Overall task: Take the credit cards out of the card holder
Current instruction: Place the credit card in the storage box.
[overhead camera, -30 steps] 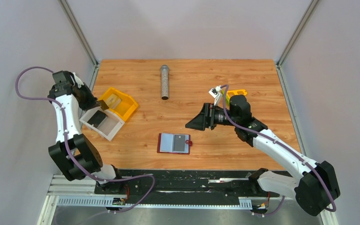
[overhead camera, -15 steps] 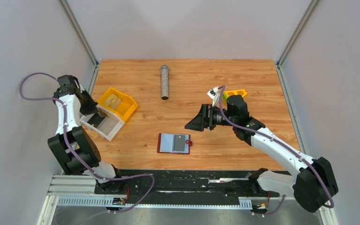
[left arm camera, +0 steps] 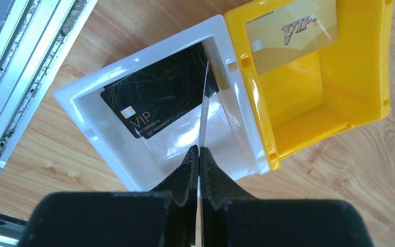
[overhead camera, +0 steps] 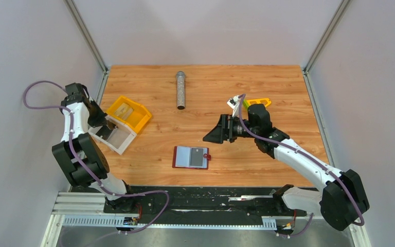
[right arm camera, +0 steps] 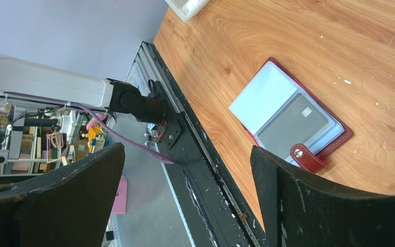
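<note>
Hard to see: the thin card (left arm camera: 204, 103) in the left gripper (left arm camera: 198, 152) shows only its edge, so its face and colour cannot be told. The yellow-green piece (overhead camera: 259, 102) at 2 o'clock is half hidden behind the right arm.
Card holder (overhead camera: 191, 157): dark red, lying open and flat at 6 o'clock on the table (overhead camera: 267, 77), near the front edge. It has a light blue-grey left pocket, and its snap tab (right arm camera: 308, 157) points right.
Grey card (right arm camera: 293, 128): tucked in the holder's right pocket.
Right gripper (overhead camera: 213, 135): fingers wide apart and gripping nothing, hovering above the table. The holder lies at its 7 o'clock, apart from it.
Left gripper: at 9 o'clock, fingers pinched together on the thin card, above the white tray (left arm camera: 133, 55).
Black card (left arm camera: 159, 105): marked VIP, lying in the white tray.
Yellow tray (left arm camera: 370, 62): touching the white tray, at its 1 o'clock.
Gold card (left arm camera: 293, 25): marked VIP, in the yellow tray.
Metal cylinder (overhead camera: 180, 90): lying at 12 o'clock, farthest back.
</note>
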You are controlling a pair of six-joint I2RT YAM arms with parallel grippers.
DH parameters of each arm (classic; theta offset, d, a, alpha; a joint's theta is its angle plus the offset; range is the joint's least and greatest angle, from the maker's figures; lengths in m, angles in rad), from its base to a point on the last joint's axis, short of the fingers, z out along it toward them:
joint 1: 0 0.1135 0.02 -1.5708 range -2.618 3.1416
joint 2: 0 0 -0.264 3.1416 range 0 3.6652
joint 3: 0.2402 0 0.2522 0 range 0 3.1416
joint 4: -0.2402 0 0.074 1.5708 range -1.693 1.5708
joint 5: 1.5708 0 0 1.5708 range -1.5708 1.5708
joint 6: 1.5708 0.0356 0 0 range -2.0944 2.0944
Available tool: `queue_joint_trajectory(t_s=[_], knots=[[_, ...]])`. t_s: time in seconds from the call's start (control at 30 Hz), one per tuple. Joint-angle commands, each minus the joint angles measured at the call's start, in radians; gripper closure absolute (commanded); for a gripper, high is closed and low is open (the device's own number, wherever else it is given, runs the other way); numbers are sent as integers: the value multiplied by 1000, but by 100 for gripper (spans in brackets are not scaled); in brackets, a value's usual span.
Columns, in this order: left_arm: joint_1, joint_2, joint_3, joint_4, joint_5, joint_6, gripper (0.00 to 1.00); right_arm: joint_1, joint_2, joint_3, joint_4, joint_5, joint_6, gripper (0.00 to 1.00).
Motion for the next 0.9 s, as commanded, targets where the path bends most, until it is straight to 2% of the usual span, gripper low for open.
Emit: queue_joint_trajectory(t_s=[0.0, 0.2, 0.43, 0.53, 0.7, 0.77, 0.87], knots=[[10, 10, 14, 29, -33, -6, 94, -6, 1, 36, 16, 5, -28, 5], [10, 23, 16, 26, -47, -6, 84, -10, 1, 36, 16, 5, -26, 5], [10, 28, 21, 26, -83, -3, 79, -13, -2, 30, 16, 5, -24, 5], [10, 37, 23, 27, -93, 0, 81, -14, -2, 26, 17, 5, -24, 5], [10, 56, 25, 25, -69, 4, 94, -16, -1, 23, 16, 6, -24, 6], [10, 55, 19, 30, -52, -1, 93, -16, 0, 25, 17, 6, -24, 5], [10, 35, 5, 41, -26, -1, 87, -16, 2, 27, 17, 7, -26, 6]])
